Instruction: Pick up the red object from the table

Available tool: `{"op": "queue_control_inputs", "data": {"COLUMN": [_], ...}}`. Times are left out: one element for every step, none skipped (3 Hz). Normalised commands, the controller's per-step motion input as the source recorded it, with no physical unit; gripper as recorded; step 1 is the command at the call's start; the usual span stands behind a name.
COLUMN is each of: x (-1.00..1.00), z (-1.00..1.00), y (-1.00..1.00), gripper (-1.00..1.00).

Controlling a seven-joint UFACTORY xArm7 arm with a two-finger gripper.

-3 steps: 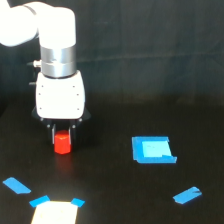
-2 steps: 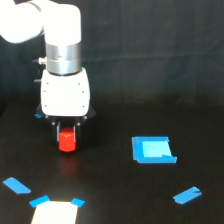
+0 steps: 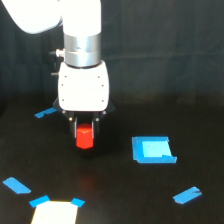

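Gripping from above, our gripper (image 3: 84,134) has its dark fingers on either side of the red object (image 3: 84,137), whose upper part sits between them under the white body; we read the jaws as closed on it. We cannot tell whether the object's base touches the table (image 3: 120,200) or hangs just clear of it. Around us lie several pieces of blue tape: a strip (image 3: 46,112) behind the gripper toward the exterior view's left, a blue-edged light square (image 3: 153,150) near us on the exterior view's right, a short strip (image 3: 187,195) farther forward on that side, another strip (image 3: 16,185) at the front left, and a pale patch with blue corners (image 3: 55,211) at the bottom edge. None of these touches the red object. It stands upright, its long axis vertical, in line with the gripper's own axis. We see bare black surface all round it, widest in front; the square is the closest neighbour.
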Motion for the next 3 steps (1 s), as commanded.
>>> {"op": "queue_control_inputs", "data": {"x": [1.00,1.00,0.80], "z": [1.00,0.99,0.88], "y": [-0.41,-0.37,-0.35], "gripper": [-0.89,-0.73,-0.02]}}
